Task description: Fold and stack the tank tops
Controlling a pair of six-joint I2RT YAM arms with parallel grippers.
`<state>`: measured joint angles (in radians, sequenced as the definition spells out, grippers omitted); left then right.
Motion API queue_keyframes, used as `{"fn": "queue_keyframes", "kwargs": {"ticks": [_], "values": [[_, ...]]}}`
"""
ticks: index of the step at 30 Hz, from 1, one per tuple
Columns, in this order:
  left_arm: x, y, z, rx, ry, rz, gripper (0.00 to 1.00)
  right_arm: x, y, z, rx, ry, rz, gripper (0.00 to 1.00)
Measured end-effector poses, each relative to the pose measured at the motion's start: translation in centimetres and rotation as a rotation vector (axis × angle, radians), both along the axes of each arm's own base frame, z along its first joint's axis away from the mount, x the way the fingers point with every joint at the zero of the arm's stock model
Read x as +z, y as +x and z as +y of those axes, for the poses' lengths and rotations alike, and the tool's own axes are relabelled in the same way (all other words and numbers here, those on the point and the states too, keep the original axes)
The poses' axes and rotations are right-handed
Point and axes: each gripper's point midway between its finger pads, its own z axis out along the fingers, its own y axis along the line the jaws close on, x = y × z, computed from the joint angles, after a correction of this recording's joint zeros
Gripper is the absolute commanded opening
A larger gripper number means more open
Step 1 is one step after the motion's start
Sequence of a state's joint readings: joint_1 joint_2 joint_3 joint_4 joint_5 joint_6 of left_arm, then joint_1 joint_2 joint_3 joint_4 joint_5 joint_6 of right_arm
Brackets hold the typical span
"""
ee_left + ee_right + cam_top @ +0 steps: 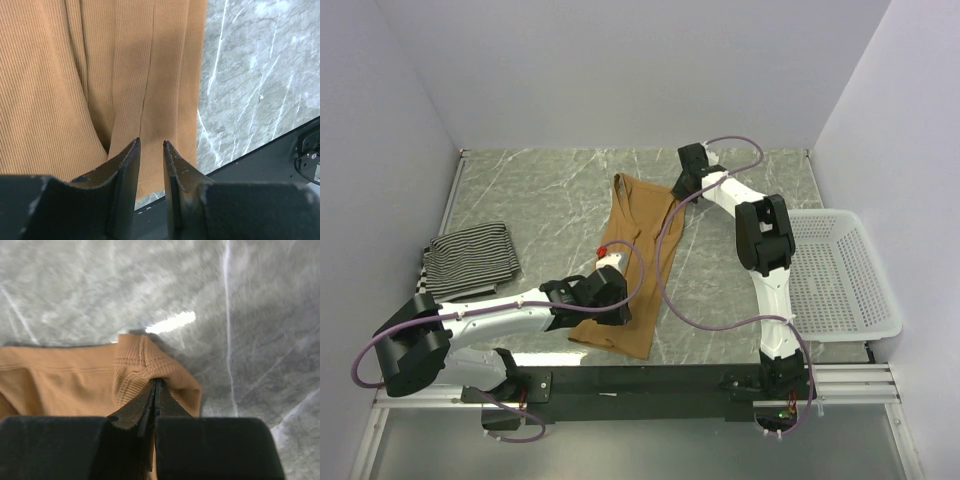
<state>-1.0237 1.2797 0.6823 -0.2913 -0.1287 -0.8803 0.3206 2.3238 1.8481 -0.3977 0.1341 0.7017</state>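
Observation:
The plain tan-brown tank top lies lengthwise down the middle of the marble table, folded into a narrow strip. My right gripper is at its far end. In the right wrist view it is shut on a bunched ribbed corner of the tan top. My left gripper hangs over the near end of the tan top. In the left wrist view its jaws stand a narrow gap apart above the ribbed fabric, with nothing between them. A folded tank top with bold black-and-white stripes rests at the left edge.
A white plastic mesh basket stands at the table's right edge beside the right arm. The black front rail runs just past the tan top's near hem. Purple cables loop off both arms.

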Motion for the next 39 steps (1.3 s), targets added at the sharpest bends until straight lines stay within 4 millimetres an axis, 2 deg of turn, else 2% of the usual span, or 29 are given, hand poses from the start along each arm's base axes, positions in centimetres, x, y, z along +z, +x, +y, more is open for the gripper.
{"fn": "queue_keyframes", "kwargs": {"ticks": [2, 11, 25, 32, 37, 39], "values": [[-0.2, 0.0, 0.1, 0.001, 0.002, 0.003, 0.3, -0.7, -0.3, 0.0, -0.014, 0.013, 0.009, 0.0], [-0.1, 0.2, 0.2, 0.007, -0.004, 0.001, 0.3, 0.0, 0.5, 1.0, -0.05, 0.092, -0.022, 0.0], [-0.1, 0.1, 0.2, 0.004, -0.025, 0.003, 0.28, 0.9, 0.4, 1.1, -0.087, 0.134, -0.051, 0.0], [-1.2, -0.3, 0.5, 0.0, -0.011, 0.021, 0.23, 2.1, 0.9, 1.6, -0.081, 0.158, -0.066, 0.0], [-1.8, -0.5, 0.9, 0.005, 0.003, 0.032, 0.21, 2.1, 0.8, 2.2, -0.076, 0.173, -0.065, 0.0], [-2.2, -0.7, 1.1, 0.01, 0.009, 0.04, 0.16, 2.2, 0.8, 2.3, -0.077, 0.181, -0.064, 0.0]]}}
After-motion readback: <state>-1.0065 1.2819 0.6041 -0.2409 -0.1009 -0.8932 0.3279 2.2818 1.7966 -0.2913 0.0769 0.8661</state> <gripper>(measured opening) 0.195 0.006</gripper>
